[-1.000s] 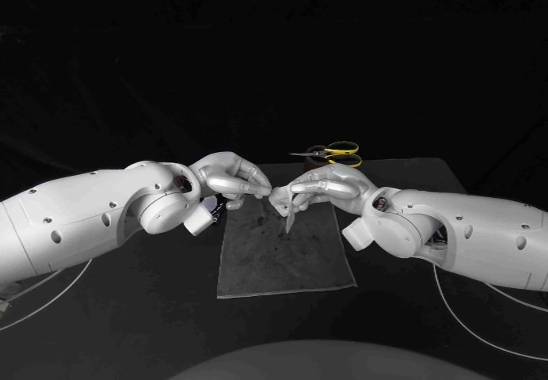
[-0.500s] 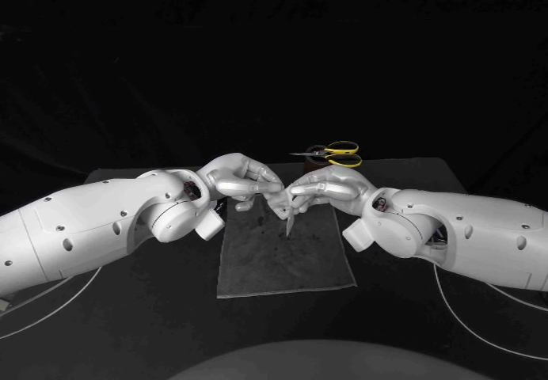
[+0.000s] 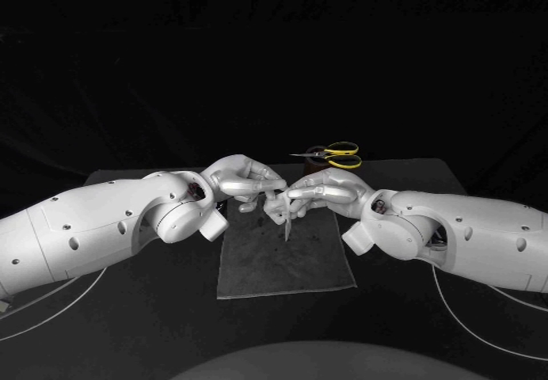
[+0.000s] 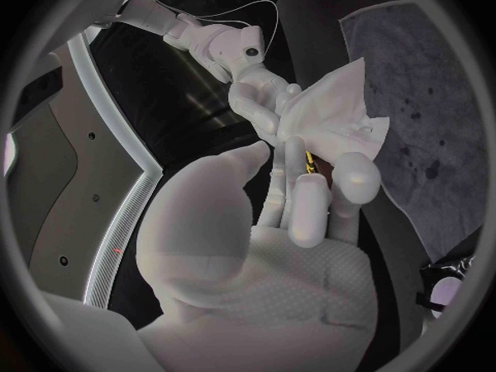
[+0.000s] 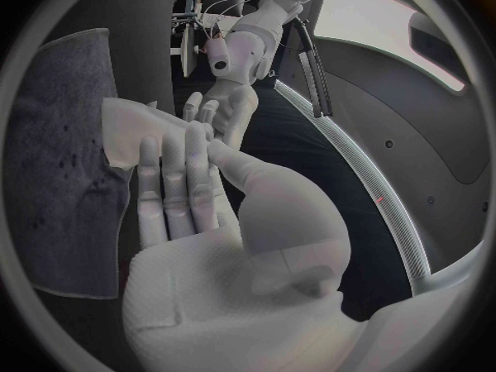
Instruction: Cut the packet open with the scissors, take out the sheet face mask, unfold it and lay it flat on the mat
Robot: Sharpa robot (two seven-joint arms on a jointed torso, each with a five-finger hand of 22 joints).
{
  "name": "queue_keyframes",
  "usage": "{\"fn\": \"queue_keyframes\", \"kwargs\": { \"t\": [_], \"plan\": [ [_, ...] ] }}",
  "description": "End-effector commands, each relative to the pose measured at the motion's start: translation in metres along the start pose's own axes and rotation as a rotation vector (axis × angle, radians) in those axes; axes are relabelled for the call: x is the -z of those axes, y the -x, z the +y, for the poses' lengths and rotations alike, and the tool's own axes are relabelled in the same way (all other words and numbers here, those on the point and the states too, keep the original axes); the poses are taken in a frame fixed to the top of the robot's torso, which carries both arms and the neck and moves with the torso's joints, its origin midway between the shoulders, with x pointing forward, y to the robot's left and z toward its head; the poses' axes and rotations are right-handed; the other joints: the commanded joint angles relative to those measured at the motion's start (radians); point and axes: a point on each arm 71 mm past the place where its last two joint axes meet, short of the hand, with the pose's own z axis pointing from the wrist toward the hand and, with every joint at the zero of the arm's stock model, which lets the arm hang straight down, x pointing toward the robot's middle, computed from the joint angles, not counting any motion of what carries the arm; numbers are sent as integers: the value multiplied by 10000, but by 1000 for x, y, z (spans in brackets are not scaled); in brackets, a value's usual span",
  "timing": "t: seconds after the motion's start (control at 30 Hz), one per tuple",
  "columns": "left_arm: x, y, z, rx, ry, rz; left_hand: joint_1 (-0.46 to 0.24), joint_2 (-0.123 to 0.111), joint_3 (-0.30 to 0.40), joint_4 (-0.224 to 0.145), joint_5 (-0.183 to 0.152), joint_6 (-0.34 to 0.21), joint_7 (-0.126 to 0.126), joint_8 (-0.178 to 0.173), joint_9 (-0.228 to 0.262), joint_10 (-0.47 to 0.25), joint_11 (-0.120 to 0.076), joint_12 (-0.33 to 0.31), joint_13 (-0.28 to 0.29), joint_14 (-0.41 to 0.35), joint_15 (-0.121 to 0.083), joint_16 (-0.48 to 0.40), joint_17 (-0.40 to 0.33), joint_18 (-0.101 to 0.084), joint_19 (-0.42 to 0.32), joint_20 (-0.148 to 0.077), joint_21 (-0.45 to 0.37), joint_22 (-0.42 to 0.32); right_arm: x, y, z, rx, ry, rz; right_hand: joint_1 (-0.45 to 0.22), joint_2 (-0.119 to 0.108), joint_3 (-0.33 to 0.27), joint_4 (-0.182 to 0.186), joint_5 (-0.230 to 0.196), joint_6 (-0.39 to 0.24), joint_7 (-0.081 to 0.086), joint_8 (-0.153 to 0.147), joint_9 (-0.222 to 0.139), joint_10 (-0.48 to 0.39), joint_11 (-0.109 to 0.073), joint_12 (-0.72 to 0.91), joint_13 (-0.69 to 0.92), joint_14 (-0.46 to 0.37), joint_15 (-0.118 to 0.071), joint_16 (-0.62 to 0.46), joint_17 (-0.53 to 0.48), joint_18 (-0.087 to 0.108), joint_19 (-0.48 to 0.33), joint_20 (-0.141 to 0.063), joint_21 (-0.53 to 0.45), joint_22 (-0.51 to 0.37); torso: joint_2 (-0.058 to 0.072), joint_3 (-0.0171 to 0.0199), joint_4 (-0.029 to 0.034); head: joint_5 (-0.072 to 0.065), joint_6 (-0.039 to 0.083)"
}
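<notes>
The sheet face mask (image 4: 336,112), thin, limp and white, hangs folded above the far end of the grey, cloth-like rectangular mat (image 3: 279,265), pinched at its top by both the left hand (image 3: 245,180) and the right hand (image 3: 325,188). Cutting and extraction look done, with the yellow-handled scissors (image 3: 331,152) resting on a dark brown holder just beyond the mat; unfolding and laying flat remain.

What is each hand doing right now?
Left hand: fingertips at the sheet mask; grip cannot be told.
Right hand: holding the sheet mask.
</notes>
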Motion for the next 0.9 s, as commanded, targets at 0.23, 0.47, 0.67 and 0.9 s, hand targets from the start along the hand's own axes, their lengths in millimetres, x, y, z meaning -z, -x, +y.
{"fn": "queue_keyframes", "kwargs": {
  "t": [0.23, 0.47, 0.67, 0.9],
  "plan": [
    [0, -5, 3, 63, 384, 558, 136, -55, -433, 329, 26, 403, -112, -43, 50, 145, -74, -34, 91, 86, -76, -57, 78, -149, 150, -53, -38, 74, 0, -3, 2, -138, 130, 406, 209, 95, 242, 262, 45, -290, 133, -316, -79, -219, 96, 178, 178, -232, 44, 197, 144, 90, -226, 1, 230, 212, -1, -7, 2, -12, -24],
    [1, -4, 4, -33, 441, 508, 596, -151, -682, 287, 28, 628, -213, -9, 124, 209, -171, 56, 223, 131, -164, -70, 178, -161, 207, -125, -21, 120, 0, -4, 2, -260, 118, 575, 325, 96, 406, 349, 44, -537, 272, -696, -182, -427, 196, 358, 395, -385, 106, 342, 256, 67, -466, 28, 477, 492, -2, -1, 9, -11, -41],
    [2, 0, 5, -21, 408, 266, 712, -236, -839, 316, 27, 579, -186, -62, 134, 125, -160, 92, 296, 141, -168, -79, 205, -165, 216, -148, -24, 121, 1, -3, 1, -353, 60, 655, 338, 86, 469, 408, 45, -594, 316, -855, -237, -534, 230, 458, 504, -447, 132, 409, 303, 66, -582, 47, 585, 618, -3, -3, 5, -18, -54],
    [4, 5, 6, 167, 334, 18, 792, -309, -1117, 501, 26, 1, 53, -449, 30, 9, 27, 149, 413, 195, -25, -70, 359, -185, 244, -75, -11, 155, 1, -2, 0, -466, -40, 686, 356, -37, 476, 373, 43, -648, 350, -989, -284, -597, 247, 563, 604, -464, 140, 475, 341, 70, -653, 58, 687, 727, 1, -4, 6, -30, -61]
  ]
}}
